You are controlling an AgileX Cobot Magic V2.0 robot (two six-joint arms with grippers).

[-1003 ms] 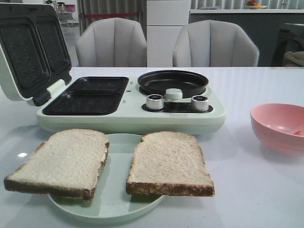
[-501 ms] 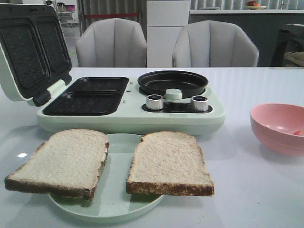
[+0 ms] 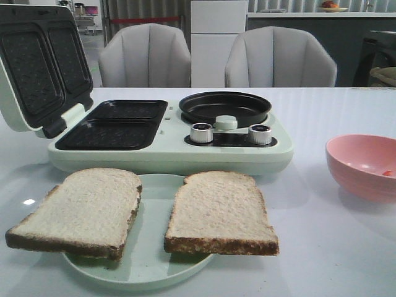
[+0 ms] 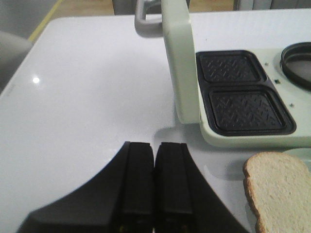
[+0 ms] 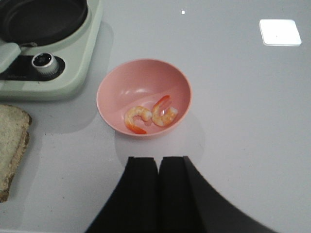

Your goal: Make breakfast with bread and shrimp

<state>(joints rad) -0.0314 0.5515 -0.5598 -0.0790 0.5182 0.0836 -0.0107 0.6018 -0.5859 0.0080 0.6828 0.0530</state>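
Two slices of bread, one on the left (image 3: pixel 80 210) and one on the right (image 3: pixel 218 213), lie flat on a pale green plate (image 3: pixel 151 257) at the table's front. Two curled pink-orange shrimp (image 5: pixel 137 118) (image 5: pixel 164 112) lie in a pink bowl (image 5: pixel 121 85); in the front view only a red speck (image 3: pixel 388 172) of them shows. My left gripper (image 4: pixel 155 148) is shut and empty above bare table, beside a bread slice (image 4: pixel 279 187). My right gripper (image 5: pixel 158 162) is shut and empty, a short way back from the bowl. Neither gripper shows in the front view.
A pale green breakfast maker (image 3: pixel 167 154) stands behind the plate, its lid (image 3: pixel 37 68) open to the left over two dark grill wells (image 3: pixel 114 124). It has a round black pan (image 3: pixel 224 106) and two silver knobs (image 3: pixel 201 133). The pink bowl (image 3: pixel 365 164) sits at the right. Two grey chairs stand behind the table.
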